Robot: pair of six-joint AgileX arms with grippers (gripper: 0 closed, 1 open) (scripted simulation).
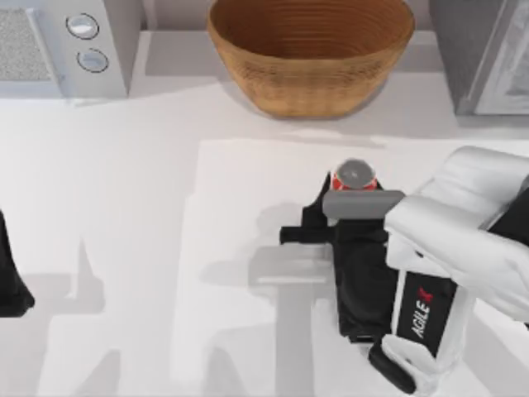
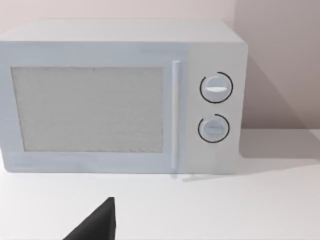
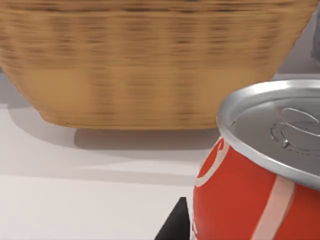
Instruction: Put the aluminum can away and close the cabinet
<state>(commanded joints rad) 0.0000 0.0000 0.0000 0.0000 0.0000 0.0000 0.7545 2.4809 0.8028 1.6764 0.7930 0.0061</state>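
Note:
The aluminum can [image 1: 355,175], red with a silver top, stands upright on the white table, right of centre and just in front of the basket. My right gripper [image 1: 354,192] is at the can, closed on it, with one dark finger [image 1: 318,203] to the can's left and the other hidden under the wrist. The right wrist view shows the can [image 3: 250,190] very close, beside a dark fingertip [image 3: 175,225]. The grey cabinet [image 1: 479,58] stands at the back right corner; I cannot tell how its door stands. My left arm [image 1: 10,281] is parked at the table's left edge.
A big woven basket [image 1: 310,83] sits at the back centre, just behind the can. A white microwave [image 1: 66,41] with two dials fills the back left corner, and its shut door [image 2: 90,110] faces the left wrist camera. Open table [image 1: 165,273] lies left of the can.

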